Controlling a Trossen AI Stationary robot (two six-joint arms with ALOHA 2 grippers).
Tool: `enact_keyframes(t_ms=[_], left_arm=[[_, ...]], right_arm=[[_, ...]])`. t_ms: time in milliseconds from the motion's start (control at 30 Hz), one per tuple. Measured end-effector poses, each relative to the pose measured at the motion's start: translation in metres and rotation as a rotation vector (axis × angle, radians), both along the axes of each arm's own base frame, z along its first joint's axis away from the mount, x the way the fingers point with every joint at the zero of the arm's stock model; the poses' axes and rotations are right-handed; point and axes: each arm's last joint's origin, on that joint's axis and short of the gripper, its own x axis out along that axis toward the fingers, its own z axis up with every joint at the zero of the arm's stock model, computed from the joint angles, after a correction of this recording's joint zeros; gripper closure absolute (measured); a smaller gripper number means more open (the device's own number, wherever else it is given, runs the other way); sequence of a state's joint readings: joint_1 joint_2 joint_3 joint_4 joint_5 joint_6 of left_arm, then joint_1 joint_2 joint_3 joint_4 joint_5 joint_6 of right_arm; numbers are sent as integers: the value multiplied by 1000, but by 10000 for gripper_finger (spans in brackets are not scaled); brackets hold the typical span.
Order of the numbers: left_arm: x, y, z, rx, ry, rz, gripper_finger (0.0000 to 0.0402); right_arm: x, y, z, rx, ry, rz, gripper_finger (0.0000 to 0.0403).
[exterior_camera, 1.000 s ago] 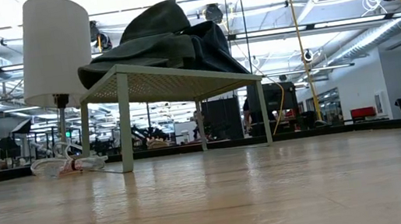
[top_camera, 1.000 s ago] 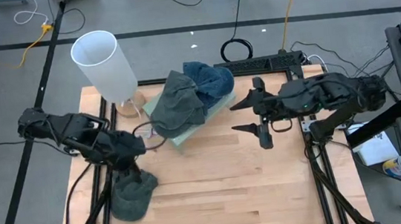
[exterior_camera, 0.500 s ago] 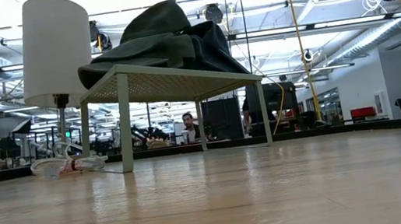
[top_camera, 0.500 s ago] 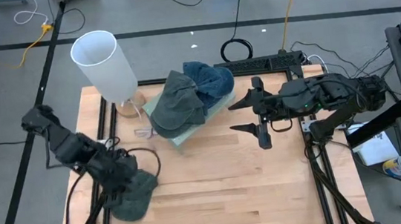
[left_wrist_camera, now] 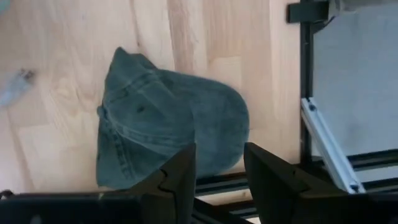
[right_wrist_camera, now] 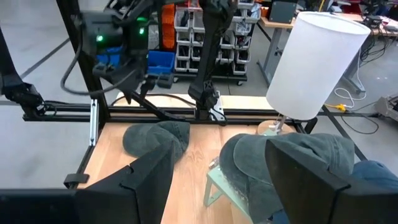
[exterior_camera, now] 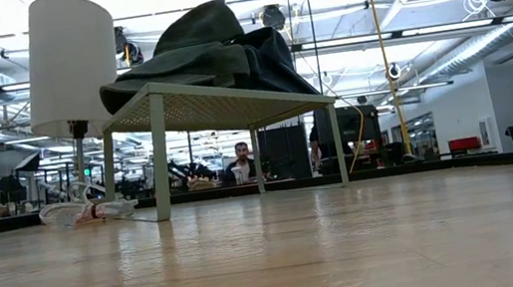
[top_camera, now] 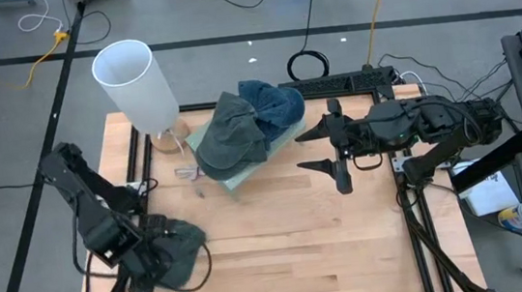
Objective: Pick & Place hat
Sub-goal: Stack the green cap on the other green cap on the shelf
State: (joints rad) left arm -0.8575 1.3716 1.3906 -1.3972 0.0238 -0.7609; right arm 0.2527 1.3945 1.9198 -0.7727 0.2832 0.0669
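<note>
The wooden table carries a white lamp at its far left corner and, beside it, a small pale green stand piled with two hats: a grey-green hat and a blue hat behind it. A third one, the dark green hat, lies flat on the table near the front left corner, well apart from the stand.

The placing step has not begun for this hat. The left tool hangs above it with a gap between its fingers and nothing in them; in the left wrist view the hat lies free on the wood under the fingertips, so it is not yet grasped. The right tool waits just to the right of the stand, spread wide and empty, its fingers facing the pile.

The next move would probably be to pick the dark green hat from the table. That calls for the left tool to come down on the dark green hat, pinch a fold of cloth, and lift it.
</note>
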Motion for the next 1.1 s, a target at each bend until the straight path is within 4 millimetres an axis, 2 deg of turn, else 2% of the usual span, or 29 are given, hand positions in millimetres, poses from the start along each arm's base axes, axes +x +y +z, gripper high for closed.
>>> enact_keyframes(t_ms=[333, 500, 633, 800, 933, 1100], left_arm=[[-5, -16, -34, 183, -11, 31, 260], [-11, -16, -56, 218, 27, 99, 211], [-13, -17, -71, 221, 30, 80, 163], [-19, -12, -90, 276, 54, 70, 130], [-21, -9, -109, 271, 81, 84, 122], [-23, -8, -129, 230, 86, 84, 130]], right_arm=[[1, 0, 2, 28, -22, -7, 158], [0, 1, 2, 59, -22, -14, 158], [0, 1, 2, 62, -22, -13, 158], [2, 2, -1, 60, -13, -13, 158], [4, 4, -8, 54, 10, -8, 158], [9, 6, -20, 63, 50, -13, 158]])
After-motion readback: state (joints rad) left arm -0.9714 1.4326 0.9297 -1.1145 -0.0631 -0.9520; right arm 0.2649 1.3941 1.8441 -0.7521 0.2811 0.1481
